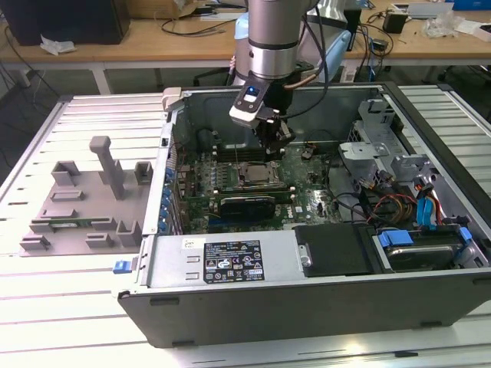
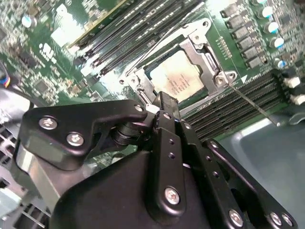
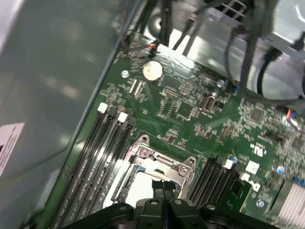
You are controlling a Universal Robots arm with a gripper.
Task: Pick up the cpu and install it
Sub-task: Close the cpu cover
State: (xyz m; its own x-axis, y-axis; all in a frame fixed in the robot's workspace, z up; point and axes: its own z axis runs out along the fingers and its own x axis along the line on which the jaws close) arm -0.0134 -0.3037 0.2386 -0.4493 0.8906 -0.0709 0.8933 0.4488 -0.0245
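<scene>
Two hazards, then surroundings, each listed by descending size.

**Hazard 1.** The arm (image 1: 270, 46) reaches down into the open computer case (image 1: 307, 295). Any sideways drift would likely knock a case wall or rake the motherboard (image 1: 316, 203).

**Hazard 2.** The cpu (image 2: 177, 78) lies inside the socket frame (image 2: 204, 47), near the board's middle. The jaws hang just above one edge of it, pressed together with nothing seen between them. Push down off-centre and you may tilt the chip or bend the contacts beneath. Whether the chip sits fully flat cannot be told. The thin lever (image 2: 250, 102) juts out loose over the memory slots (image 2: 224, 107) and could snag the jaws.

**Surroundings.** The worktop (image 1: 61, 314) carries the case. To the exterior view's left it also carries a grey tray (image 1: 77, 222) with blocky posts, well apart from the work. Inside the case, a drive cage (image 1: 368, 149) and coloured cables (image 1: 387, 205) crowd the exterior view's right. A coin cell (image 3: 152, 70) sits beyond the socket. Nothing lies between jaws and chip.
</scene>
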